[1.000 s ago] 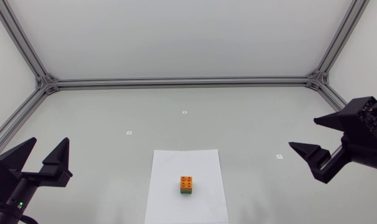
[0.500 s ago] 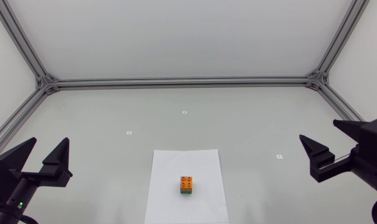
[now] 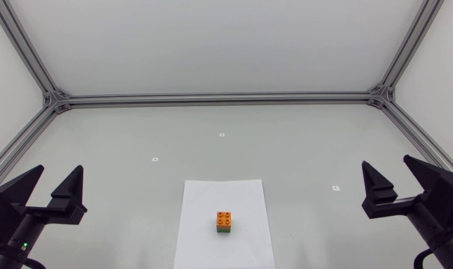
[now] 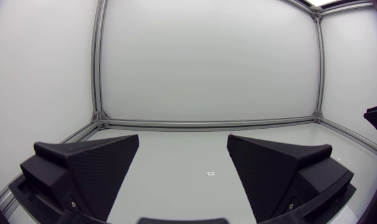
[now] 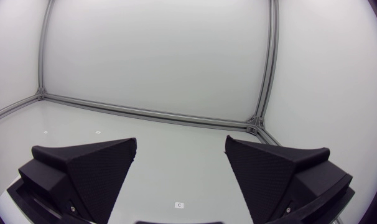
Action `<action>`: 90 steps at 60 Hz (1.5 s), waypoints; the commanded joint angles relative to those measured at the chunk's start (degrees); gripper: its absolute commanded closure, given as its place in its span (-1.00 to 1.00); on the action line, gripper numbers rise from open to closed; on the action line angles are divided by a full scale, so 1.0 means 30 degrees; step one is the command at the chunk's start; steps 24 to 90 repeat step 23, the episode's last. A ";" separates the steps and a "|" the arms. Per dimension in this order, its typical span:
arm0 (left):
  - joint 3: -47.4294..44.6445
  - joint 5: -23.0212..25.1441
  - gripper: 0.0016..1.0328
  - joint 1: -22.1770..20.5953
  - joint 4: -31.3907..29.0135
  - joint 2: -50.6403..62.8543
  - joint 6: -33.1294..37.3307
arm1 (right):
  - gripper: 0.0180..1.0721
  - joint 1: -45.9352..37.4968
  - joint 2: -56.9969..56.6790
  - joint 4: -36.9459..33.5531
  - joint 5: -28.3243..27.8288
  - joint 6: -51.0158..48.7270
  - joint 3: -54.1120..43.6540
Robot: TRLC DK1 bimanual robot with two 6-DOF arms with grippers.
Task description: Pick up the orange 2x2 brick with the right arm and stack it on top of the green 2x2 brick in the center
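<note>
Flat on grey table (image 3: 301, 142): white paper sheet (image 3: 204, 205). Small square marker (image 3: 221, 135) straight beyond the sheet; second marker (image 3: 155, 159) beyond the sheet and to its left; third marker (image 3: 335, 187) to the right of the sheet, well apart. Aluminium frame rail (image 3: 219, 98) well beyond the sheet, along the table's far edge.

Left gripper (image 4: 183, 140) jaws spread wide; grey table (image 4: 282, 132) ahead.

Sheet of paper (image 3: 204, 250) lay on the table (image 3: 286, 142), centred, towards the front. Upper brick (image 3: 224, 218) sat on lower brick (image 3: 224, 231), both on the sheet. Left gripper (image 3: 59, 172) stood well to its left, right gripper (image 3: 387, 164) well to its right.
</note>
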 commanded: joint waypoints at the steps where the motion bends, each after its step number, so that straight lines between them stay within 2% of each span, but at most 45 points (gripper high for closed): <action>1: -0.0783 0.0084 -0.92 0.0104 -0.0281 -0.0151 0.0243 | -0.93 0.0147 -0.0791 0.0813 0.0290 0.1320 -0.1109; 7: -0.0783 0.0084 -0.92 0.0104 -0.0281 -0.0151 0.0243 | -0.93 0.0186 -0.1606 0.1665 0.0579 0.2138 -0.2014; 90: -0.0783 0.0084 -0.92 0.0104 -0.0252 -0.0151 0.0243 | -0.93 0.0186 -0.1606 0.1665 0.0579 0.2138 -0.2014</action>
